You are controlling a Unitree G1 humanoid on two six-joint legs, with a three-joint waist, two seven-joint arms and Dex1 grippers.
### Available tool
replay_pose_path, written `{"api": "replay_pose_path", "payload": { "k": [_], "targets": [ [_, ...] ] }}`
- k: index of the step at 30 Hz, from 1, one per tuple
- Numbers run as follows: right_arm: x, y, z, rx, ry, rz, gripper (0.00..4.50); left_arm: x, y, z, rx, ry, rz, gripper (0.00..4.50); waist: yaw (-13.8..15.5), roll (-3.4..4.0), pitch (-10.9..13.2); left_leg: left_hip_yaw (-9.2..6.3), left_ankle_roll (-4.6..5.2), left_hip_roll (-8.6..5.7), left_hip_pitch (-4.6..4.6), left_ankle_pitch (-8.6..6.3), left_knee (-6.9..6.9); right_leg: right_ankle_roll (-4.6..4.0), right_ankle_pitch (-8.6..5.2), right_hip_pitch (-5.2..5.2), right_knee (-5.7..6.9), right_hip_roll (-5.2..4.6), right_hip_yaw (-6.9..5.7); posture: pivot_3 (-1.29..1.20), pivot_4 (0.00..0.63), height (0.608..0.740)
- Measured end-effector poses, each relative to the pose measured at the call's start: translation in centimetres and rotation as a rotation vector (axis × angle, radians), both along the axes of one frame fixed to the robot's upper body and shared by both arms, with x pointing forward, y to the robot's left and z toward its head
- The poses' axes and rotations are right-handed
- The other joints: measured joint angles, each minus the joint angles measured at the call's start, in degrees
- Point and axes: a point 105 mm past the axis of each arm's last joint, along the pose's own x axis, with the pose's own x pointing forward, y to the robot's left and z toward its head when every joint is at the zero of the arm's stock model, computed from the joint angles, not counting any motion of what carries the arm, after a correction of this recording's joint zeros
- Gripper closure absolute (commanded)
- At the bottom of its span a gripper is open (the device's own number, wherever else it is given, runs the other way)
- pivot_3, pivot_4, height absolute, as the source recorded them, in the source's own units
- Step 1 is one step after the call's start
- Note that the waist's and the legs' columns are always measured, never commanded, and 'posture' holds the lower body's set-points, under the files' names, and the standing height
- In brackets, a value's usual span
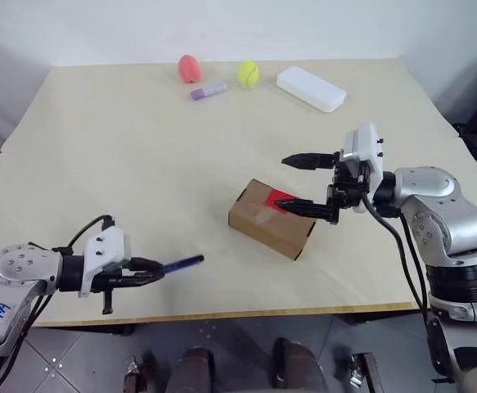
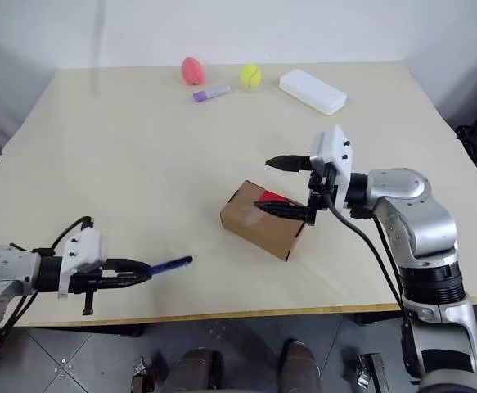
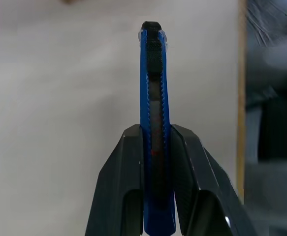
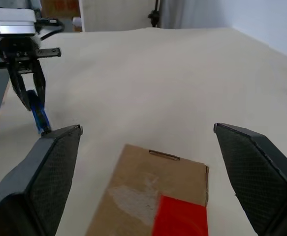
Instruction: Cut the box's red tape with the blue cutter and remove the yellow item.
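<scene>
One box (image 1: 271, 219) sits on the beige table (image 1: 123, 155), right of the table's middle and toward the near edge: a small brown cardboard carton lying at a slant, its flaps down flat, with a pale scuffed patch on its top. One red tape (image 1: 277, 199) patch, bright and roughly square, is stuck on the box's top at the end facing the right gripper (image 1: 308, 185). That gripper points sideways over the box with its two black fingers spread wide, one above the tape end and one farther back, holding nothing; the right wrist view looks down between them onto the carton top and the tape. One blue cutter (image 1: 181, 264), a thin dark blue stick with a ridged edge and a black slider, is clamped between the fingers of the left gripper (image 1: 148, 273), sticking out past the fingertips toward the box, above the near left part of the table and well apart from the carton. Along the far edge lie four other things, one of each: a pink egg-shaped object (image 1: 189, 68), a short purple tube (image 1: 209, 90), a yellow-green tennis ball (image 1: 249, 74) and a white rectangular case (image 1: 310, 88).
</scene>
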Motion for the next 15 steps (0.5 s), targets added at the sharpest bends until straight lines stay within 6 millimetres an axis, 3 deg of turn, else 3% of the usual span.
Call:
{"api": "replay_pose_path", "payload": {
  "k": [4,12,13,15],
  "targets": [
    [-0.9,1.3,-1.5,-0.059,0.052,0.018,1.24,0.5,-0.6,-0.8,0.053,-0.014,-0.073,4.08,-0.02,0.0,0.0,0.07,0.0,0.0,-0.01,0.0,0.01,0.01,0.01,-0.06,0.05,0.0,0.04,0.0,0.15,0.74],
    [-4.4,6.7,-5.0,-0.217,0.052,0.197,4.2,1.3,-2.2,-1.9,0.048,-0.053,-0.105,4.08,-0.23,0.0,0.0,0.27,0.0,0.02,-0.02,0.0,0.01,0.02,0.01,-0.39,0.32,0.0,0.29,0.0,0.15,0.74],
    [-4.6,7.3,-5.6,-0.233,0.049,0.211,4.48,1.3,-2.2,-1.9,0.05,-0.056,-0.107,4.08,-0.19,0.0,0.0,0.29,0.0,0.02,-0.03,0.0,0.02,0.02,0.01,-0.4,0.32,0.0,0.32,0.0,0.15,0.74],
    [-4.7,8.3,-6.5,-0.276,0.017,0.224,4.48,1.3,-2.3,-1.9,0.053,-0.057,-0.103,4.08,-0.19,-0.01,0.0,0.34,0.01,0.02,-0.01,0.0,0.03,0.02,0.01,-0.41,0.32,0.0,0.39,0.0,0.15,0.74]
  ]
}}
